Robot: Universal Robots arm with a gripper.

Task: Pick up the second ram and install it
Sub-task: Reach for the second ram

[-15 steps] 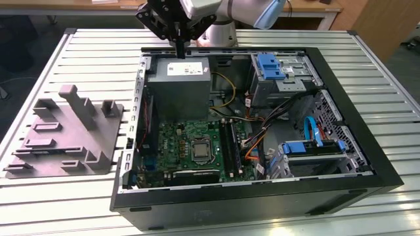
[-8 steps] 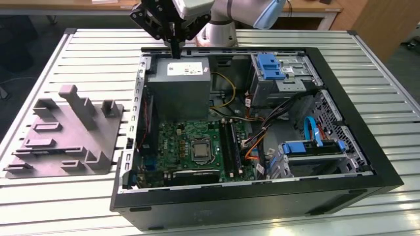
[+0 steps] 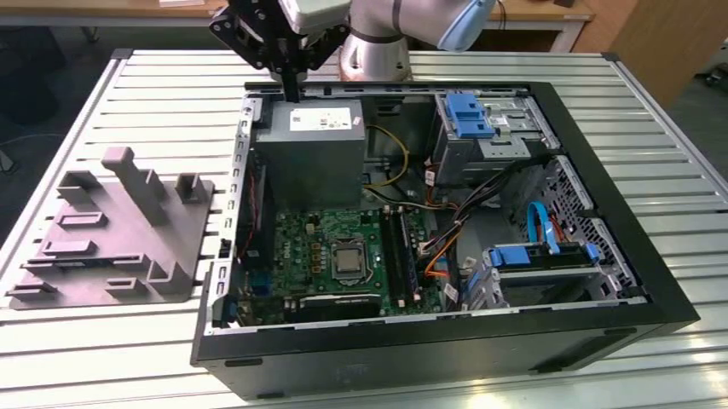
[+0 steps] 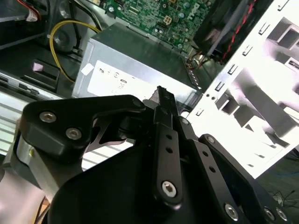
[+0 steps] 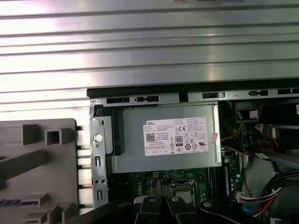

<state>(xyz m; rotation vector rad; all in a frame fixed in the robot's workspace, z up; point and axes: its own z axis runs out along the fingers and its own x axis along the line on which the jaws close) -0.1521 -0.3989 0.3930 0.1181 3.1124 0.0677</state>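
Bench robot poised over an open computer case: the gripper hung above the rear edge of the grey power supply, its fingers drawn together into one dark blade, and we saw nothing clamped btwn them in the exterior view or in either wrist view. We took the second ram to be the dark, bluish-flecked strip lying low in the grey fixture, as seen in the first wrist view; we couldn't pick it out w/ certainty in the exterior view. The fixture sat on the slatted table, outside the case and just beside its wall on the exterior view's left. From the gripper, then, the strip lay off toward the exterior view's left and nearer that camera, well apart from the tool, w/ the case wall btwn them. Its long axis ran approx. parallel to the labelled face of the power supply and, by our reading, roughly square to the black memory slots on the green motherboard. One arm on the rig, so no question of which was nearer. The pick-up looked to us not yet made: ram ungripped, in its fixture
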